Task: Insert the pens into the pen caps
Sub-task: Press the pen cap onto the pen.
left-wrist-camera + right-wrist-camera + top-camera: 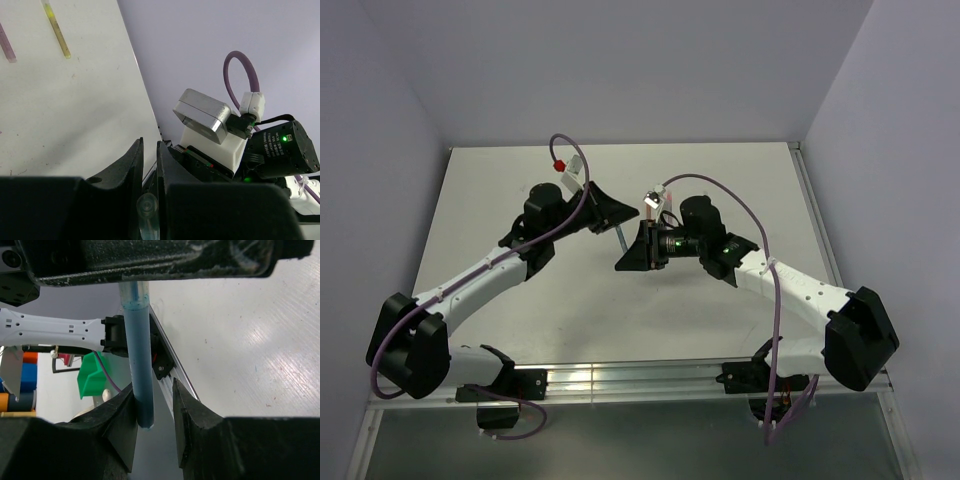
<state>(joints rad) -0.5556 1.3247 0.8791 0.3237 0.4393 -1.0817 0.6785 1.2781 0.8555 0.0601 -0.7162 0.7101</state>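
Note:
A blue pen [137, 355] hangs in the air between my two grippers; in the top view it is a short blue stick [618, 236]. Its upper end sits inside a clear pale blue pen cap [134, 292]. My left gripper [150, 141] is shut on that cap [147, 210]. My right gripper [153, 390] straddles the pen's free end: the left finger [120, 415] touches it and the right finger stands apart, so the jaws are open. A yellow pen [57, 30] and a pink-purple pen [6, 42] lie on the white table [60, 115].
The right arm's wrist camera block [205, 115] is close in front of the left gripper. The table's metal edge rail [172, 375] runs just behind the pen. A green object [90, 380] is off the table beyond it.

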